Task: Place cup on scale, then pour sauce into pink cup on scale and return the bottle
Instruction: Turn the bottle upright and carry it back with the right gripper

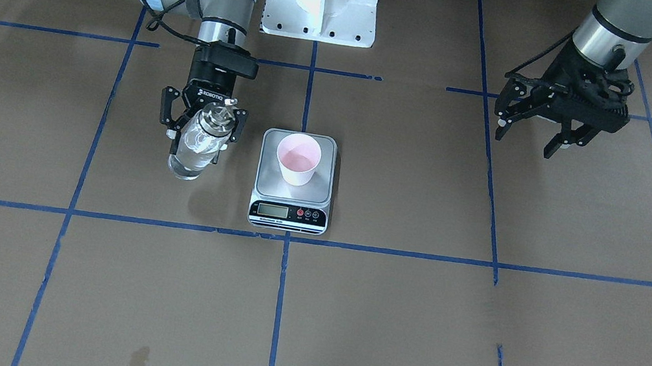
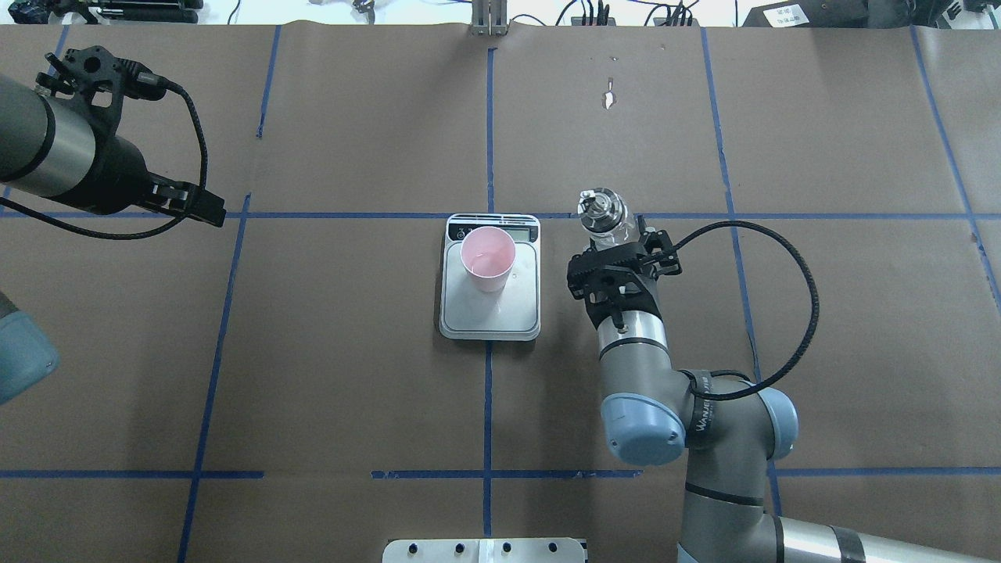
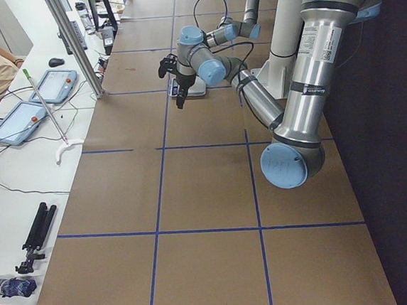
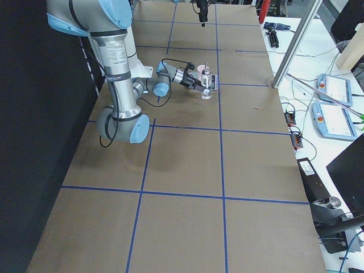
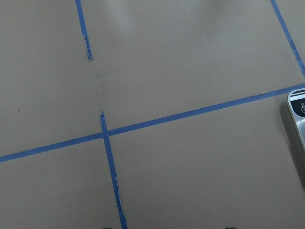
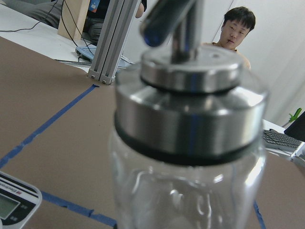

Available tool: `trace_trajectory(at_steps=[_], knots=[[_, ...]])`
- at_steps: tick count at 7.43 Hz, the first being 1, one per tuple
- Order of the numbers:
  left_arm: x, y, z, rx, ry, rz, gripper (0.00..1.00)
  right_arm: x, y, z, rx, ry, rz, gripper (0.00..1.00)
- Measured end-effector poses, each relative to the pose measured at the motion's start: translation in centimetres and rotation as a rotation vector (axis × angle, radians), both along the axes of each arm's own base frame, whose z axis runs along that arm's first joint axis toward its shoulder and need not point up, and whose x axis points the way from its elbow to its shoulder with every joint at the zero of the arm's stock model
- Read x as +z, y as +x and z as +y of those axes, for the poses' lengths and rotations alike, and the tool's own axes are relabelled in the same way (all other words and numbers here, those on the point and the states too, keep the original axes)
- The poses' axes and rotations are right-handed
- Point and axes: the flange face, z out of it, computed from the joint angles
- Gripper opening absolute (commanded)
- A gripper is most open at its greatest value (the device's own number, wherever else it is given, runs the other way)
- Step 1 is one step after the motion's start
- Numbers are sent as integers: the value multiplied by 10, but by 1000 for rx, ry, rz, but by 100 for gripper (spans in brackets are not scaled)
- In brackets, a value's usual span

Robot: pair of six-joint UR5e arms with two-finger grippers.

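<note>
cup [image 1: 298,159] stands on the scale [image 1: 273,186] — first step done. right gripper [image 1: 202,127] clasps the tilted bottle [image 1: 194,146] just beside the scale; whether sauce is already poured cannot be told. left gripper [image 1: 525,141] hangs well apart, jaws wide — bottle's return remains.

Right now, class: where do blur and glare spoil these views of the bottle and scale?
Right wrist view: the bottle sits so close that its spout blurs. Overhead view: the scale glares pale on its steel top, and the strip beyond the table is washed out white.
</note>
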Motion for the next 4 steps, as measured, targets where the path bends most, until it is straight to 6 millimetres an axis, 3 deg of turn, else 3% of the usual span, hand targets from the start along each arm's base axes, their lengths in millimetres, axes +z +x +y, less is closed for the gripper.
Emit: trace_trajectory(at_steps=[4], knots=[[-3, 0, 0, -1, 5, 3, 84, 37, 31, -2, -31, -30, -129, 0]])
